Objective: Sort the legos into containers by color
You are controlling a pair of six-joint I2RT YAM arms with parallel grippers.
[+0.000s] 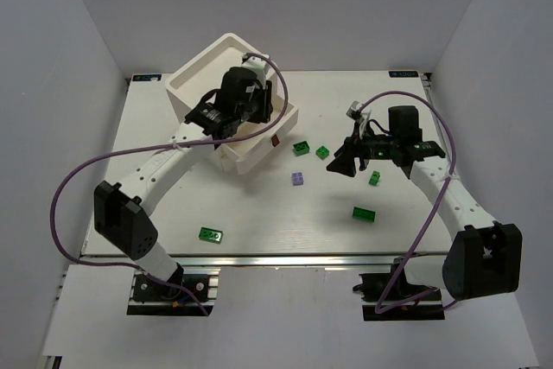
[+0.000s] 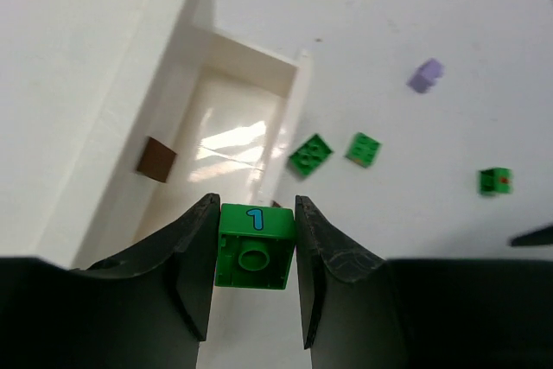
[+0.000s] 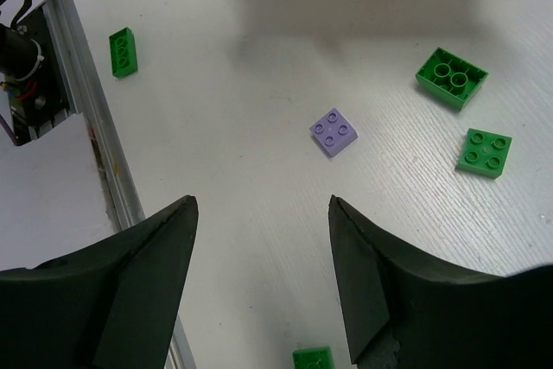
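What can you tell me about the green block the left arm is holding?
It is a small square green brick of glossy plastic. Its hollow underside, with one round tube in the middle, faces the wrist camera, and a blue numeral 1 shows on the side turned upward in that view. The left end effector clamps it by two opposite sides between its dark fingers. It hangs above the open white drawer, touching nothing else visible.

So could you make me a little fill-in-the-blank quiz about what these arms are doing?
The held brick in the left gripper is coloured ___.
The number printed on it is ___.
The right gripper holds ___.
The only table brick that isn't green is ___.
Missing: green; 1; nothing; purple.
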